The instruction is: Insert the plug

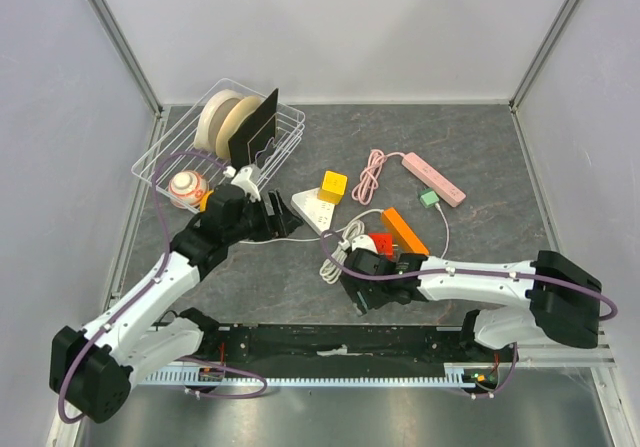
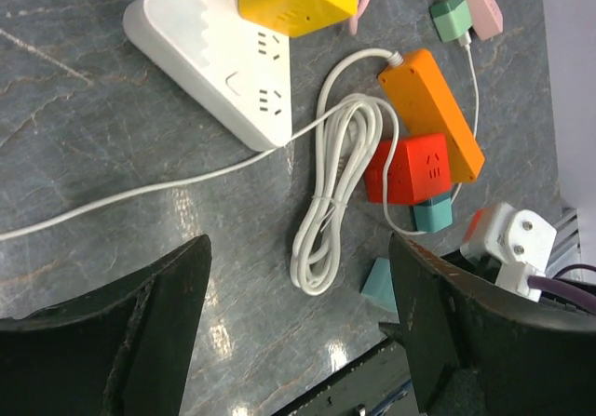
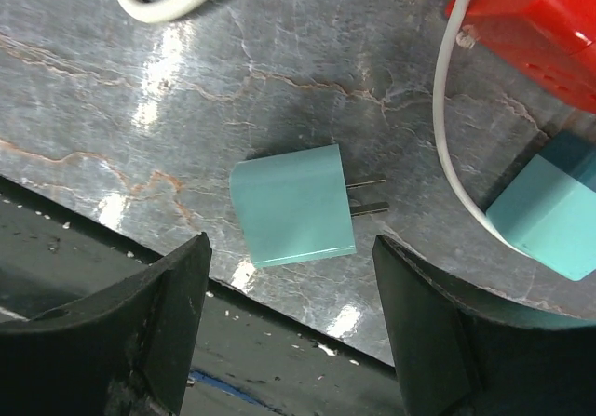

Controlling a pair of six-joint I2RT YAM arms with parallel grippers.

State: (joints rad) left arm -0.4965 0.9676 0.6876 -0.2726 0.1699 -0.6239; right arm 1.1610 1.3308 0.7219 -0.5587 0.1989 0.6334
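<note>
A loose teal plug (image 3: 293,205) lies flat on the grey stone table near its front edge, its two prongs (image 3: 368,197) pointing right. My right gripper (image 3: 293,342) hangs open just above it, one finger on either side, not touching it. The left wrist view shows this plug (image 2: 379,286) too. A second teal plug (image 3: 549,211) lies beside the red cube socket (image 2: 410,169). My left gripper (image 2: 298,342) is open and empty, hovering over bare table near the white triangular power strip (image 2: 214,62). From the top view, the right gripper (image 1: 362,285) covers the loose plug.
An orange power strip (image 1: 404,230), a yellow cube socket (image 1: 332,186), a pink power strip (image 1: 433,179) and a small green plug (image 1: 429,198) lie mid-table. A coiled white cord (image 2: 331,211) lies beside the red cube. A wire basket (image 1: 175,167) stands at the back left.
</note>
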